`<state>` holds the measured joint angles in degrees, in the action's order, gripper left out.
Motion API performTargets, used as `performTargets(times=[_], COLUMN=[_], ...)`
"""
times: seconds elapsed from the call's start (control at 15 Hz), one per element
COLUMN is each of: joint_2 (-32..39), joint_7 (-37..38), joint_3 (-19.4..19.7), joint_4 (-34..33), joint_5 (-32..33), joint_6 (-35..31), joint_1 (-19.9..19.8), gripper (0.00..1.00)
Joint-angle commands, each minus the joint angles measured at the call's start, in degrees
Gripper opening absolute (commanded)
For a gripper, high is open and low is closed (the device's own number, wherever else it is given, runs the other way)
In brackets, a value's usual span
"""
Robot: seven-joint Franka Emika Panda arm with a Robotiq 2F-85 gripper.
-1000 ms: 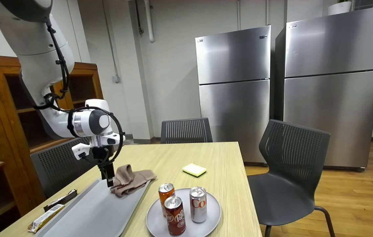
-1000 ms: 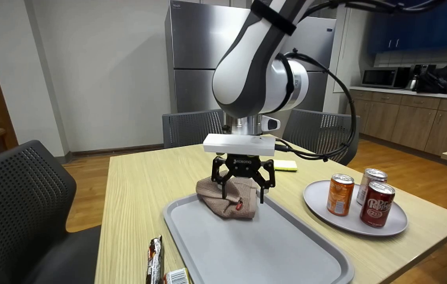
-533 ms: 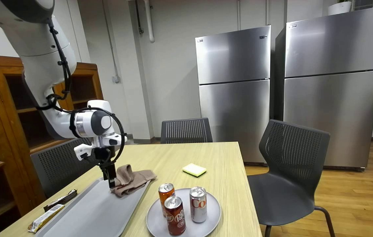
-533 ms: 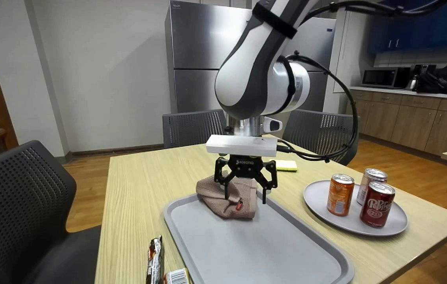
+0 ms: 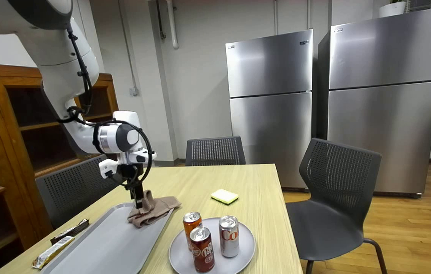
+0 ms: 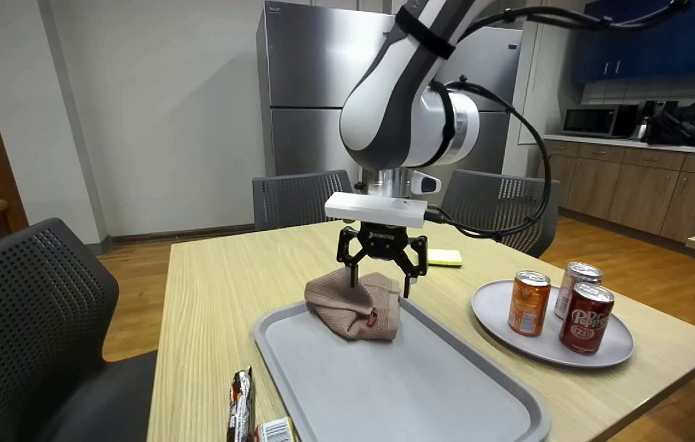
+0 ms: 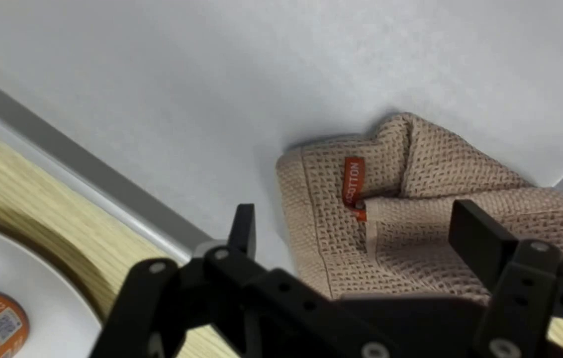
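While its folds leave no clear long axis, the brown towel [image 6: 357, 313] lies crumpled at one end of the gray tray [image 6: 415, 387], covering part of the rim. It sits below the gripper [image 6: 380, 291], whose fingers [image 6: 353, 276] stand wide apart with nothing held between them. Seen from the wrist, one finger [image 7: 242, 228] is over the tray, just beside the towel's edge near the red tag [image 7: 353, 178], while the other finger [image 7: 480, 243] overlaps the towel's folds; whether either touches it, I cannot tell. Beside the tray, on the table [image 6: 218, 288], is a plate [image 6: 495, 310] with an orange can [image 6: 530, 304], a dark red can [image 6: 587, 322] and a silver can [image 5: 229, 241]. Along the tray's opposite side lie a dark snack bar [image 5: 70, 231] and a yellow snack bar [image 5: 53, 252], and a yellow sponge [image 5: 224, 196] rests on the table, well apart from the towel.
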<state>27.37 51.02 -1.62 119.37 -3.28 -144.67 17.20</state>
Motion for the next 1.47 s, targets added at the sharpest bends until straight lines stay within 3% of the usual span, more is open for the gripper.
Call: performTargets(times=[0.0,0.2,0.73,1.4], joint_2=[2.40,4.80,7.91,10.49], joint_7=[-1.19,-4.45,-2.89,4.13], joint_3=[-1.14,-1.82,-1.70,1.42], joint_4=[-4.85,-8.61,-13.86,-16.08], joint_5=[-1.70,-1.75,-4.52,-3.68], joint_6=[1.16,3.45,2.00,1.98], joint_1=[-0.93,-1.38,-1.11,0.92], gripper=[1.00,1.00,1.00,1.00])
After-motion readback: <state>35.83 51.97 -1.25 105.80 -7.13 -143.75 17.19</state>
